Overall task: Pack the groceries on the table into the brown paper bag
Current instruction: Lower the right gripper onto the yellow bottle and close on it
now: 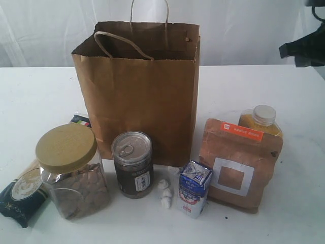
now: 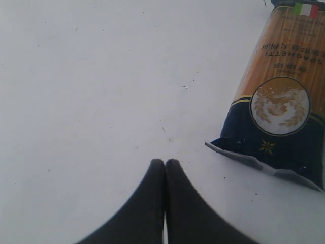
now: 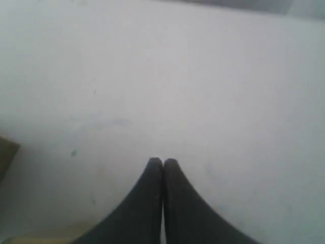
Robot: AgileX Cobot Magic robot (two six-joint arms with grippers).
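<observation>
The brown paper bag (image 1: 139,91) stands open and upright at the middle of the white table (image 1: 35,96). In front of it stand a tan-lidded clear jar (image 1: 71,170), a dark can (image 1: 133,163), a blue-white mini carton (image 1: 194,188) and a brown pouch with an orange label (image 1: 238,163). A yellow spice jar (image 1: 261,120) is behind the pouch. The long spaghetti packet (image 2: 282,96) lies flat at the left, behind the jar (image 1: 23,195). My left gripper (image 2: 165,161) is shut and empty above bare table beside the packet. My right gripper (image 3: 162,160) is shut and empty over bare table.
Three small white lumps (image 1: 165,192) lie between the can and the carton. A dark part of the right arm (image 1: 304,48) shows at the upper right edge. A white curtain (image 1: 45,30) hangs behind the table.
</observation>
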